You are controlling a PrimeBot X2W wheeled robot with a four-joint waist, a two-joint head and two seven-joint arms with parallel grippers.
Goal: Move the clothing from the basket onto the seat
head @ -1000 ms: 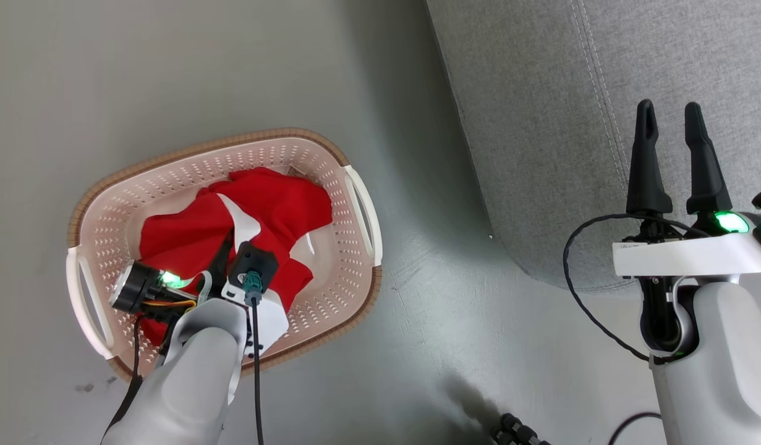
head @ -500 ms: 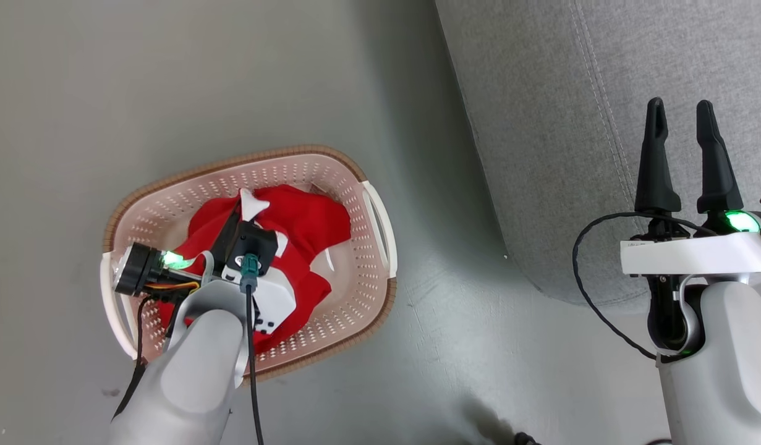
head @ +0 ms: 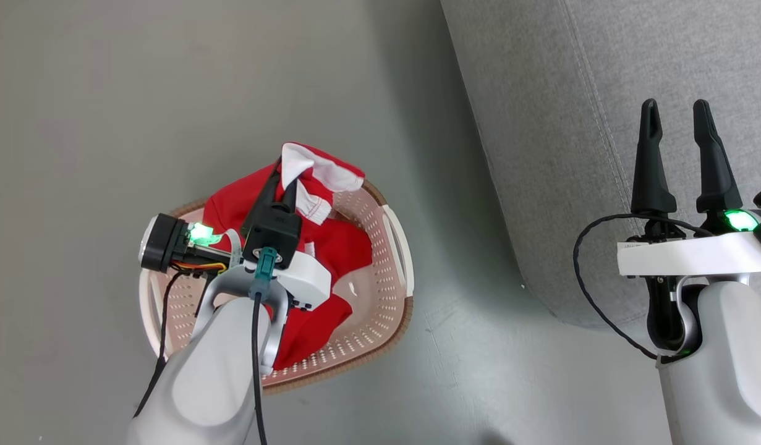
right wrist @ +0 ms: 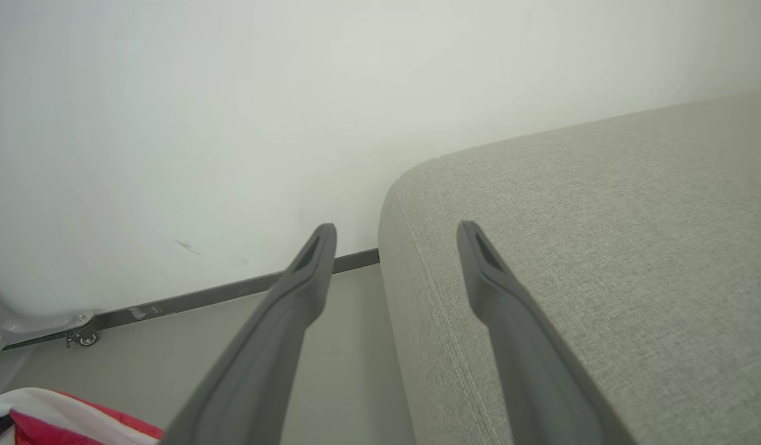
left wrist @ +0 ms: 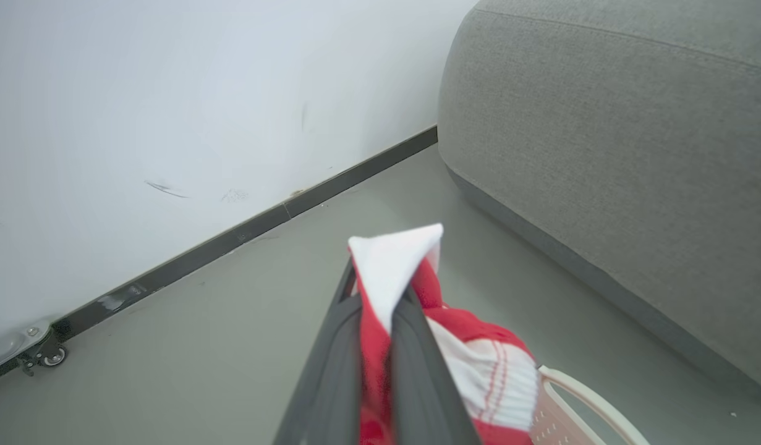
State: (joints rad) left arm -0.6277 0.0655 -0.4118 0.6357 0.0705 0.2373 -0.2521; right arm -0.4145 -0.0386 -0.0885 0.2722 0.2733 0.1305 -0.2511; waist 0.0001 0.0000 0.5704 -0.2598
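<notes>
Clothing (head: 334, 247) pinched btwn left claw (left wrist: 380, 287) tips, prob. above basket (head: 380, 327).

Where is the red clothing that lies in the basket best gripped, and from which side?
Probably at a bunched fold near the middle of the clothing, coming straight down from above. The walls of the basket close off every side, and the soft cloth lies in loose folds that two fingers could pinch.

The basket (head: 383, 300) stands on the floor (head: 170, 93), left of the seat (head: 572, 123); the clothing (head: 340, 250) lies partly in it.
</notes>
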